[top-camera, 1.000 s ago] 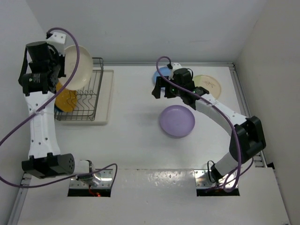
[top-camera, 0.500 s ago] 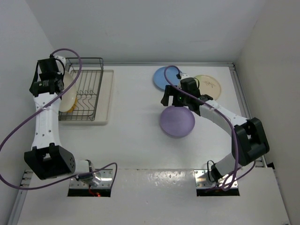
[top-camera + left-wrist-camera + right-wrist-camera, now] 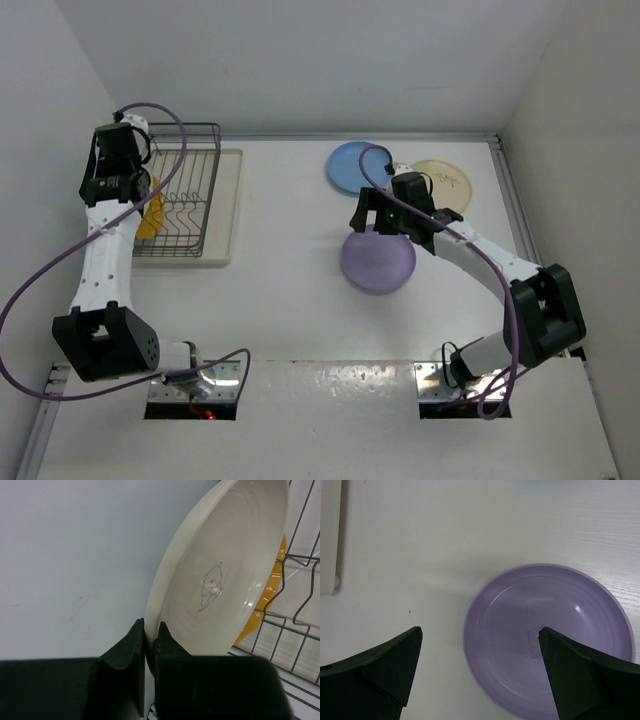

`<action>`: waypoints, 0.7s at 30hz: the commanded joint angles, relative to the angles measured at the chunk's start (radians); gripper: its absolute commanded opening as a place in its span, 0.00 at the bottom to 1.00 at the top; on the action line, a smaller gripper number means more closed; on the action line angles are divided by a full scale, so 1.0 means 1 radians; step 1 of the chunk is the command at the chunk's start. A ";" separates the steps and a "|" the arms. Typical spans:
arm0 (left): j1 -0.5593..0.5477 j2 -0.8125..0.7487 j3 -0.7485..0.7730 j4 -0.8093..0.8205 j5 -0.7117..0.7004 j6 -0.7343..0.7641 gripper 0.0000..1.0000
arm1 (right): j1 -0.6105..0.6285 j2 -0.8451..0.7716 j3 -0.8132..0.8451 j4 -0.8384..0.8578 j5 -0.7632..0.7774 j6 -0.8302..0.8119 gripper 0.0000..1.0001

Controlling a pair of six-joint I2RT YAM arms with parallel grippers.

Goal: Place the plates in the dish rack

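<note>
Inspection of worktop [image 3: 290, 300], plate-loading station.

Left gripper [image 3: 150, 630]: at upper left of the overhead frame, over the left end of the dish rack [image 3: 185, 200]. Jaws nearly together, clamped on the rim of the cream plate [image 3: 225, 580]. Plate held on edge and tilted, hollow face toward the wrist camera, small bear line drawing at its centre. Seating between the tines: cannot tell.

Orange plate [image 3: 256, 622]: directly behind the cream plate, on edge, dotted rim showing past it; also seen at the rack's left side in the overhead view. Rack wires at right of the wrist frame, just beside both plates.

Drip tray [image 3: 228, 200]: cream, under the rack, its right margin exposed.

Right gripper [image 3: 480, 631]: centre of the overhead frame, jaws spread wide apart, nothing between them. Positioned above the upper-left rim of the lavender plate [image 3: 550, 640]; contact not apparent.

Lavender plate: flat on the worktop, right of centre, hollow side up.

Light blue plate [image 3: 350, 165]: flat on the worktop, upper centre, partly behind the right arm's cable.

Cream-and-pale-green plate [image 3: 445, 180]: flat, just right of the blue one, well apart from the rack.
</note>
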 commanded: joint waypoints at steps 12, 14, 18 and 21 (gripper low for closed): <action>-0.054 0.028 -0.162 0.265 -0.115 0.051 0.00 | -0.008 -0.178 0.061 -0.108 0.160 -0.052 1.00; -0.054 0.037 -0.198 0.306 -0.137 0.069 0.00 | -0.008 -0.182 0.080 -0.119 0.177 -0.047 1.00; -0.054 0.046 -0.230 0.340 -0.125 0.082 0.00 | -0.008 -0.175 0.141 -0.148 0.183 -0.018 1.00; -0.071 0.067 -0.239 0.340 -0.123 0.072 0.00 | -0.006 -0.167 0.174 -0.164 0.186 0.022 1.00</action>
